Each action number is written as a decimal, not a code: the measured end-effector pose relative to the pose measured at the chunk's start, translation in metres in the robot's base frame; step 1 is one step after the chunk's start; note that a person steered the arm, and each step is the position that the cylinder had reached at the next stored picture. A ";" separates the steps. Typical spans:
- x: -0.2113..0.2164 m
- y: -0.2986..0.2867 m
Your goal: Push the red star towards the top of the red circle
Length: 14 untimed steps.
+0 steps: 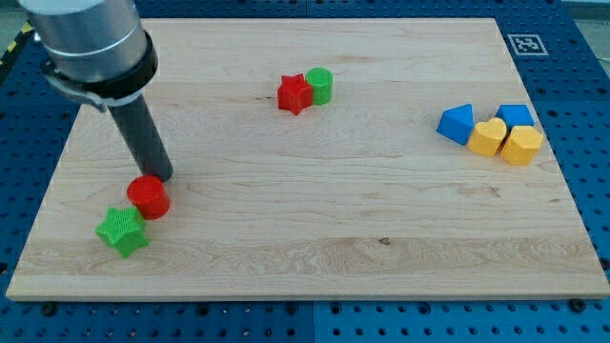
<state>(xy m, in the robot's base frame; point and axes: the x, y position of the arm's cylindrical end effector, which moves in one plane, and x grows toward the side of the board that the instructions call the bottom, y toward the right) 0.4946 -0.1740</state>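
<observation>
The red star (294, 93) lies near the view's top centre, touching a green circle (320, 86) on its right. The red circle (149, 196) lies at the view's lower left, touching a green star (122, 232) just below-left of it. My tip (163, 178) stands right at the red circle's upper right edge, far left and below the red star. The rod rises from there toward the view's top left.
A cluster at the view's right holds a blue triangle-like block (457, 124), a blue block (516, 116), a yellow heart (489, 137) and a yellow hexagon (521, 145). The wooden board (315, 248) ends in blue pegboard on all sides.
</observation>
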 end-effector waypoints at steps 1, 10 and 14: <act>0.012 0.003; -0.083 0.083; -0.178 0.163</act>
<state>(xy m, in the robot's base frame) 0.3163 -0.0106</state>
